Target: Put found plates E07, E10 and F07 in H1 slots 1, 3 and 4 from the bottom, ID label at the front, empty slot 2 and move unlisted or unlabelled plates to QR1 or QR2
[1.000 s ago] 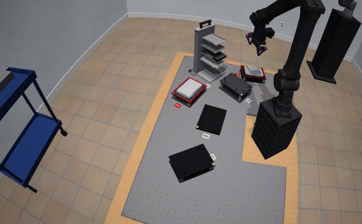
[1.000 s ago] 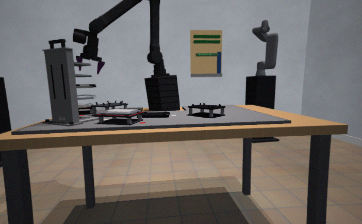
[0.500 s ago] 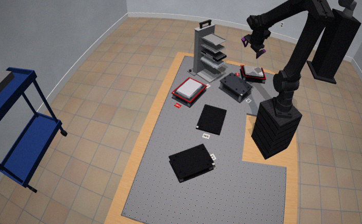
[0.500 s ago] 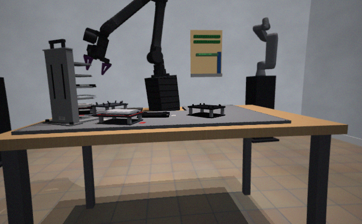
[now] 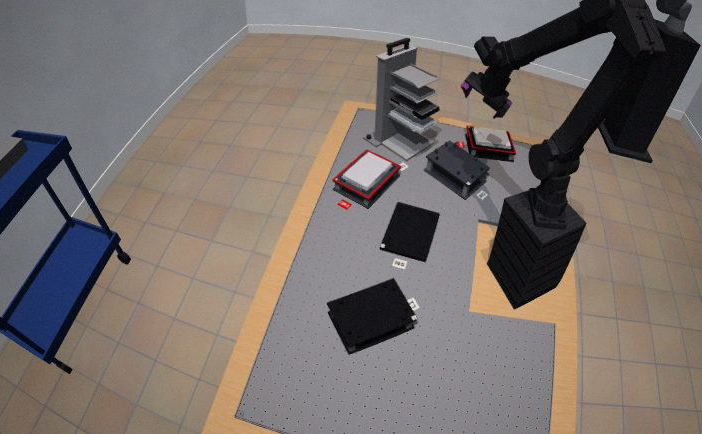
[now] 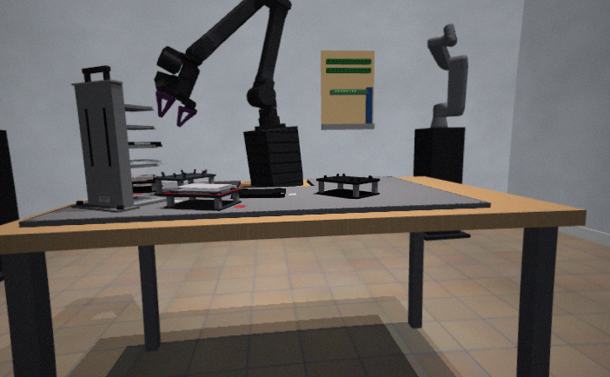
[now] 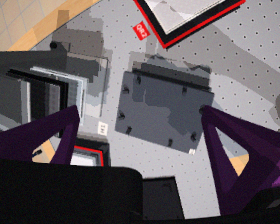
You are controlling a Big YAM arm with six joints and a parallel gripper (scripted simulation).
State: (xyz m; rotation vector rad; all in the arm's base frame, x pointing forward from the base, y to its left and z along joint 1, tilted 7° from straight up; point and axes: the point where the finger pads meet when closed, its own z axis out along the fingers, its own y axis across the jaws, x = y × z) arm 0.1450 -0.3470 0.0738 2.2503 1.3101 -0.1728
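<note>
- The pincer (image 6: 175, 112) hangs in the air with its 2 purple fingers (image 5: 466, 86) spread wide and nothing between them.
- Just beside it, at about its own height, stands the grey plate hotel (image 5: 387, 91), shelves open toward the pincer; in the top view a dark plate (image 5: 421, 108) sits on a middle shelf and a pale plate (image 5: 409, 119) on the shelf below, both jutting past the front edge.
- Directly beneath the pincer, in the wrist view, lies a dark raised nest (image 7: 165, 106) with nothing on it.
- Below and to 1 side, a red-rimmed nest (image 5: 490, 141) carries a greyish plate.
- Farther off on the other side of the dark nest, a 2nd red-rimmed nest (image 5: 367, 176) holds a pale plate (image 5: 366, 171), with a red deck label (image 5: 345, 203) next to it.
- Farther still, a flat black plate (image 5: 410, 230) lies on the grey deck (image 5: 440, 366).
- Farthest on the deck, another black raised nest (image 5: 371, 314) stands well apart from the pincer.
</note>
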